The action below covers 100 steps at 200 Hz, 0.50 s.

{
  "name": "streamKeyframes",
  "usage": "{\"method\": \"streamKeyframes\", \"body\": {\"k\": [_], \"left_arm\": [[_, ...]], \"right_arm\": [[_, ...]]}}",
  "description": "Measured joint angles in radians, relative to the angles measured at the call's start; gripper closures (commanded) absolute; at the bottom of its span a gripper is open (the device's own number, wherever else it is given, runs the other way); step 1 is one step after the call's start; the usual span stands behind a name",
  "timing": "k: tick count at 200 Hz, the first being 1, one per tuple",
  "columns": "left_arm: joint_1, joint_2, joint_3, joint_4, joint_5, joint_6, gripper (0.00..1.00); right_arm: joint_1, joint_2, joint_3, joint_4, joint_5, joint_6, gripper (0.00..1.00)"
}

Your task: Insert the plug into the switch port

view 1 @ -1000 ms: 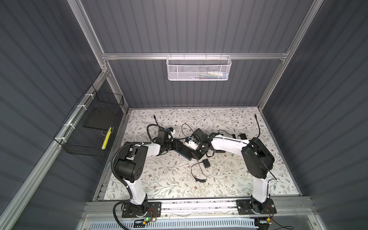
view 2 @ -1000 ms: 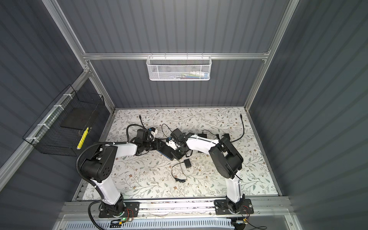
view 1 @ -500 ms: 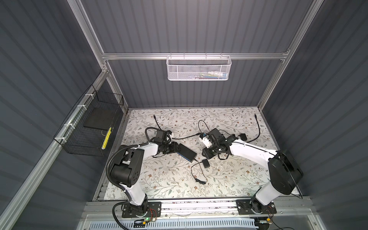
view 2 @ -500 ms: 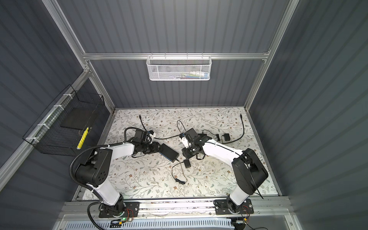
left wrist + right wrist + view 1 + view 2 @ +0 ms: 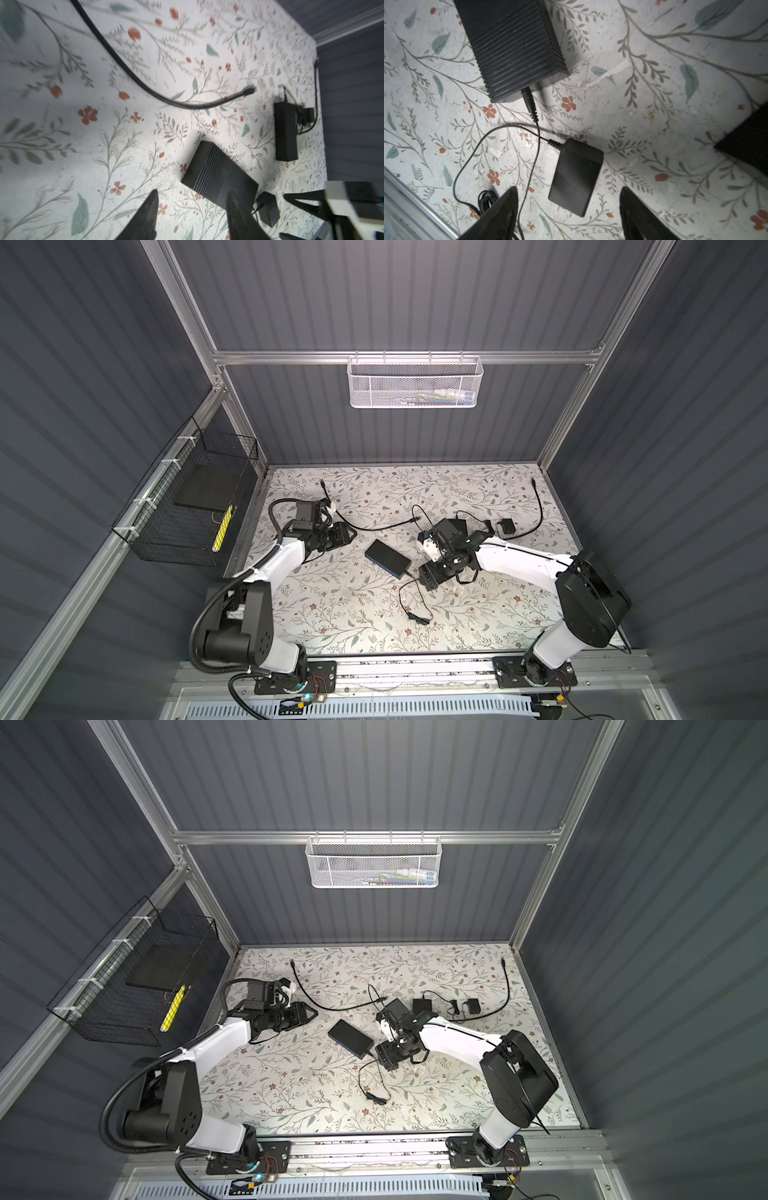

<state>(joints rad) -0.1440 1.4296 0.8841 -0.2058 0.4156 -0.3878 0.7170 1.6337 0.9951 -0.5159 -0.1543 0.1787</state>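
The black ribbed switch (image 5: 387, 558) (image 5: 349, 1038) lies flat mid-mat. The plug (image 5: 529, 101) sits in the port on its end face, its thin cord looping to a black power adapter (image 5: 577, 176). My right gripper (image 5: 568, 189) (image 5: 432, 572) hovers open just above that adapter, touching neither it nor the plug. The left gripper (image 5: 191, 193) (image 5: 351, 534) is open and empty, left of the switch (image 5: 216, 172) and apart from it.
A loose black cable (image 5: 374, 524) (image 5: 145, 87) curves behind the switch. A second black box (image 5: 285, 133) and another adapter (image 5: 508, 526) lie at the right rear, beside a cable (image 5: 538, 510). A white mesh basket (image 5: 415, 381) hangs on the back wall, a black wire basket (image 5: 195, 506) on the left wall.
Both grippers have left the switch. The right one opened, let go of the plug and drew back over the adapter. The left arm pulled away to the left.
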Motion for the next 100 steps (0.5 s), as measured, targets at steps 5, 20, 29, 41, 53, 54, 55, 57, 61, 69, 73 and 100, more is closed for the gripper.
{"method": "streamKeyframes", "body": {"k": [5,20,29,41,53,54,55,57,61,69,73,100], "left_arm": [[0.005,-0.017,0.001,0.000,-0.001,-0.002,0.46],[0.017,-0.054,0.002,-0.002,-0.001,-0.010,0.46],[0.024,-0.067,0.002,-0.005,-0.001,-0.013,0.46],[0.032,-0.075,0.001,-0.009,-0.001,-0.017,0.46],[0.037,-0.079,-0.001,-0.012,-0.001,-0.018,0.46],[0.037,-0.079,-0.001,-0.013,-0.001,-0.018,0.46],[0.038,-0.079,-0.002,-0.013,-0.001,-0.018,0.46],[0.039,-0.079,-0.002,-0.013,-0.001,-0.018,0.46],[0.041,-0.079,-0.003,-0.014,-0.001,-0.018,0.46],[0.043,-0.079,-0.005,-0.019,-0.001,-0.018,0.46],[0.046,-0.079,-0.006,-0.019,-0.001,-0.018,0.46],[0.051,-0.079,-0.008,-0.023,-0.001,-0.021,0.46]], "right_arm": [[0.002,0.007,-0.003,0.000,0.006,0.000,0.29],[0.006,0.033,-0.008,-0.002,0.027,0.004,0.33],[0.007,0.048,-0.008,0.000,0.037,0.005,0.36],[0.010,0.060,-0.008,0.002,0.048,0.009,0.42],[0.010,0.066,-0.008,0.009,0.055,0.010,0.48],[0.010,0.067,-0.008,0.010,0.056,0.010,0.48],[0.010,0.067,-0.008,0.010,0.057,0.008,0.49],[0.010,0.068,-0.008,0.012,0.057,0.005,0.50],[0.011,0.069,-0.008,0.014,0.059,0.011,0.52],[0.011,0.073,-0.008,0.020,0.063,0.008,0.56],[0.011,0.075,-0.008,0.023,0.065,0.012,0.58],[0.011,0.079,-0.008,0.030,0.077,0.012,0.69]]}}
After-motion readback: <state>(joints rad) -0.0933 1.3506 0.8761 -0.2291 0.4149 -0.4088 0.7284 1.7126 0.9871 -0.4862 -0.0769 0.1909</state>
